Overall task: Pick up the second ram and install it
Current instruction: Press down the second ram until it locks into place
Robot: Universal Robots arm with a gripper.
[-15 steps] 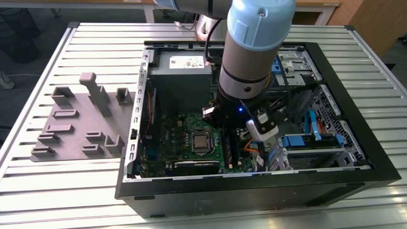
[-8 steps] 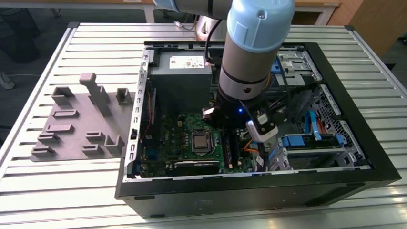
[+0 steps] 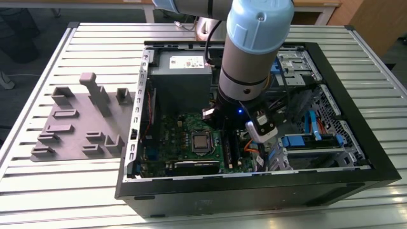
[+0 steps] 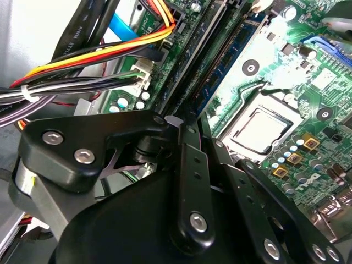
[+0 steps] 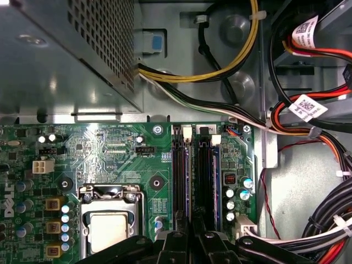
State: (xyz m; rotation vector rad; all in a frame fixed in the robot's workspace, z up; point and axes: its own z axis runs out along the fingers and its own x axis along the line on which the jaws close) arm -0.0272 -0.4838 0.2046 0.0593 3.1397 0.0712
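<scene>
Tool (image 5: 192, 234) low over the slots (image 5: 190, 176), jaws narrow on the ram's (image 5: 192, 220) top edge; ram stands in a slot. Risk: slight tilt misseats it, bending contacts.

A slatted metal table (image 3: 57, 186) carries an open computer case (image 3: 254, 191) beside a grey holder tray (image 3: 70, 133).

I see a desk (image 3: 76, 191) of pale metal slats filling most of the exterior view. Around it lies a dark grey floor (image 3: 38, 28). Behind stands light wooden furniture (image 3: 375, 24) at the exterior view's right, under even, soft light.
</scene>
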